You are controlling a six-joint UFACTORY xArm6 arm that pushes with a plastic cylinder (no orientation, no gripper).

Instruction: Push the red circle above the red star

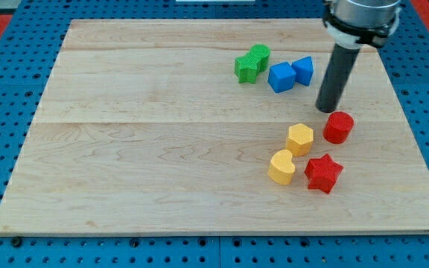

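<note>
The red circle [338,126] lies on the wooden board at the view's right. The red star [323,173] lies below it, slightly to the left, a small gap apart. My tip [326,109] stands on the board just above and left of the red circle, close to its upper left edge; I cannot tell whether it touches.
A yellow hexagon [299,139] and a yellow heart [281,167] lie left of the red blocks. Two blue blocks [281,77] [303,70] and two green blocks [247,68] [260,53] lie near the view's top. The board's right edge [415,141] is near.
</note>
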